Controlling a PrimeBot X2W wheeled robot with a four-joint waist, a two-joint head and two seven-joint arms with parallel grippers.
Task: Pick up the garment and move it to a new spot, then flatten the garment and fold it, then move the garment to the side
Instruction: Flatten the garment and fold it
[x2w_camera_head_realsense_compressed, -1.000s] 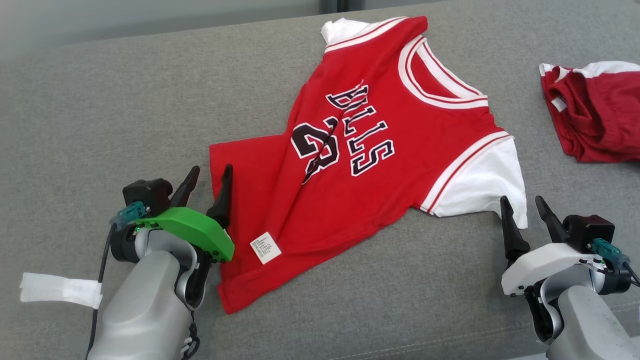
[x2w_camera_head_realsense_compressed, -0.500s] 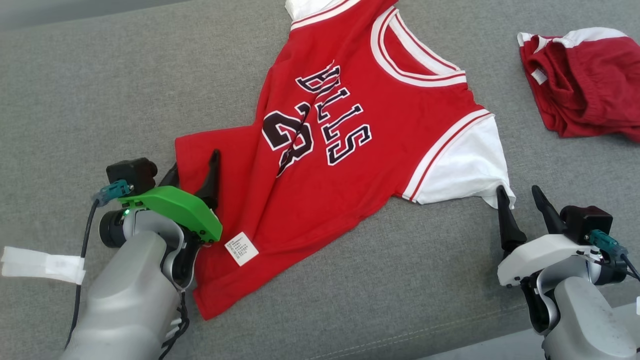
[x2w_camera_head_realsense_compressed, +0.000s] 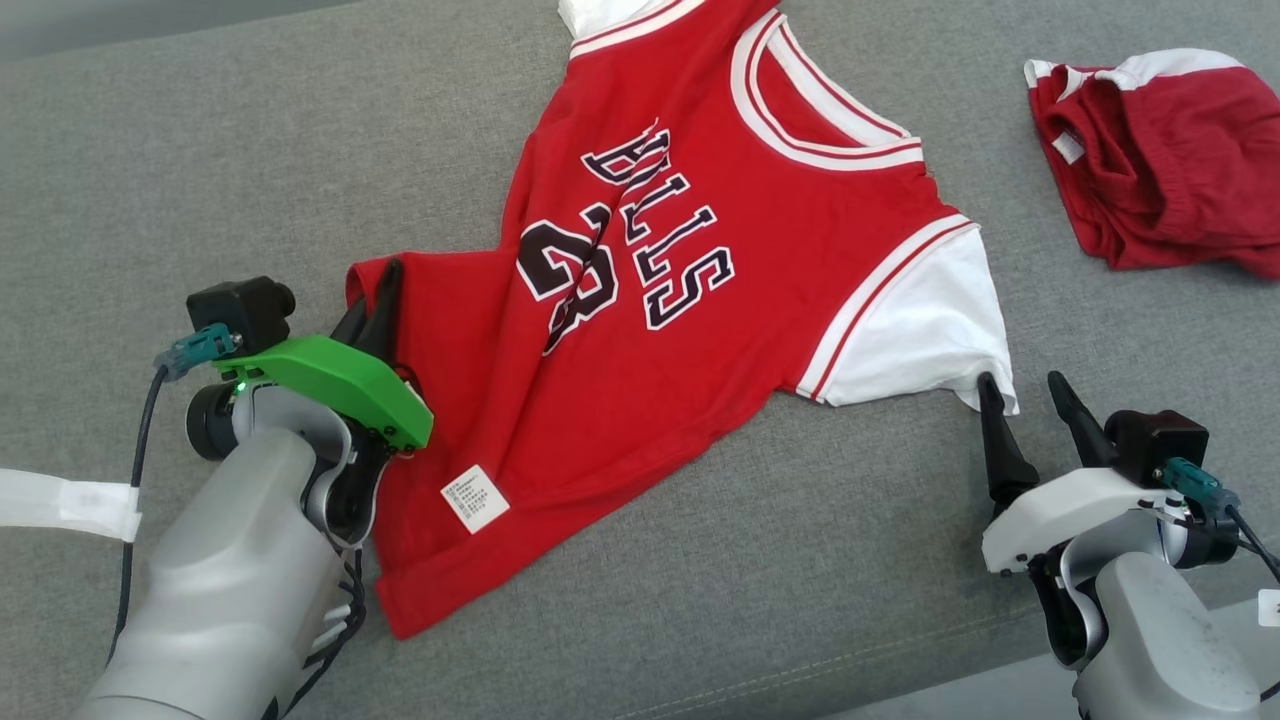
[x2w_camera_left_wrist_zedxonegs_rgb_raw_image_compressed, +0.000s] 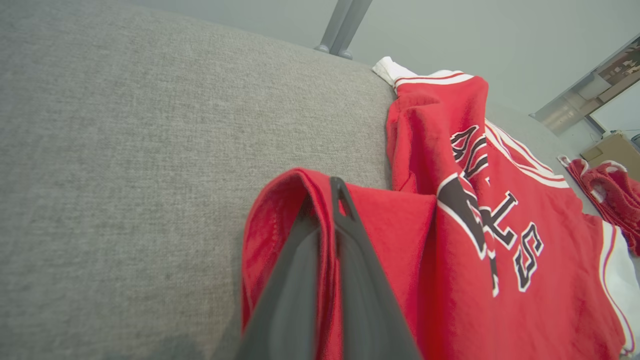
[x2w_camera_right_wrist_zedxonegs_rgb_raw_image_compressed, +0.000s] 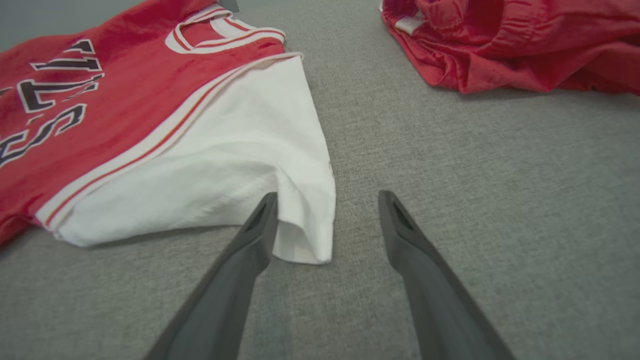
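The red Bulls jersey (x2w_camera_head_realsense_compressed: 600, 400) lies face up and rumpled on the grey upholstered surface (x2w_camera_head_realsense_compressed: 200, 150), collar pointing away from the robot. The left tool (x2w_camera_head_realsense_compressed: 378, 300) is pinched closed on the jersey's hem corner (x2w_camera_left_wrist_zedxonegs_rgb_raw_image_compressed: 280, 200), with red cloth folded between and over its fingers. The right tool (x2w_camera_head_realsense_compressed: 1020, 385) rests with its fingers spread; the tip of the white sleeve (x2w_camera_right_wrist_zedxonegs_rgb_raw_image_compressed: 300, 235) lies between them, touching the left finger. Crumpled red shorts (x2w_camera_head_realsense_compressed: 1150, 170) sit well apart, at the far right.
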